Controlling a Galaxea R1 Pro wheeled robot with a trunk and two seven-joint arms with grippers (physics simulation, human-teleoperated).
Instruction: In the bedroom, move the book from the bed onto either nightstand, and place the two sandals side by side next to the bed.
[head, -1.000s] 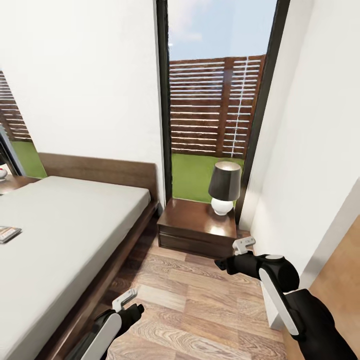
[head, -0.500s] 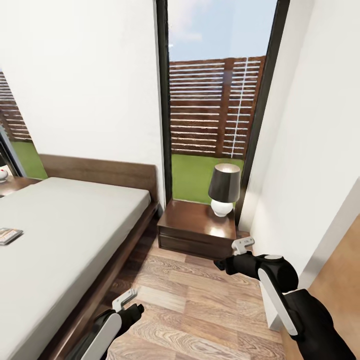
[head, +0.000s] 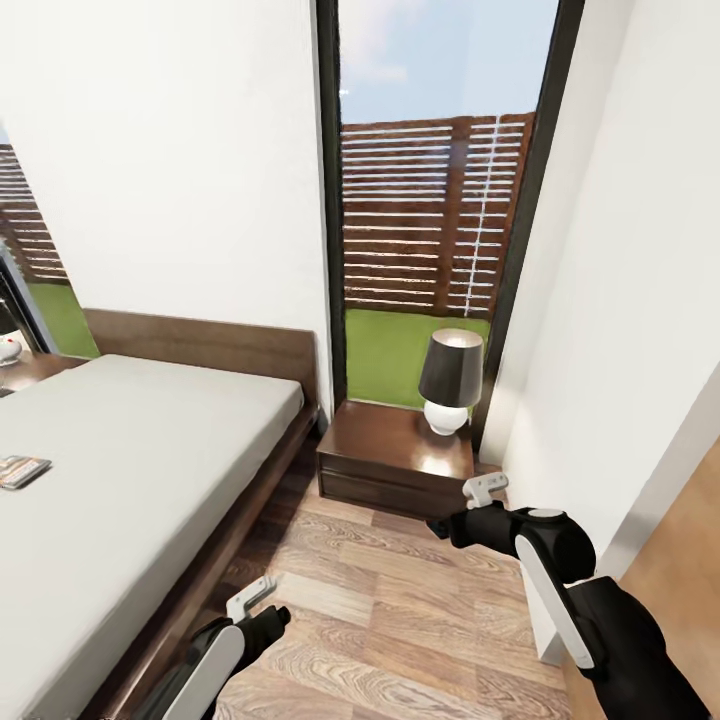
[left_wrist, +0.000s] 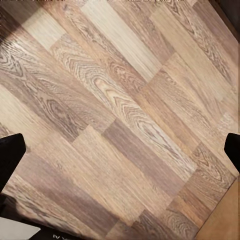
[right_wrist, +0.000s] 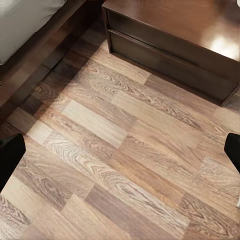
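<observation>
Left gripper (head: 262, 612), empty, with fingertips spread wide apart at the edges of the left wrist view, hangs low over the wood-plank floor (head: 400, 610) beside the bed frame. Right gripper (head: 447, 524), likewise spread and holding nothing, hovers just in front of the nightstand (head: 395, 462).

Book (head: 20, 471): a thin paperback lying flat on the grey mattress of the bed (head: 130, 470), at about 10 o'clock from the left gripper and well apart from it. Its long axis runs roughly across the bed, slightly tilted. The left arm is judged the nearer; the right arm sits on the far side, toward the wall.

Nightstand: at 12 o'clock from the right gripper, between the bed's headboard (head: 210, 345) and the white wall. A table lamp (head: 449, 381) with a dark shade occupies its far right corner, leaving the near left part of the glossy top free. A tall dark-framed window (head: 435, 200) behind shows a slatted fence and grass.
</observation>
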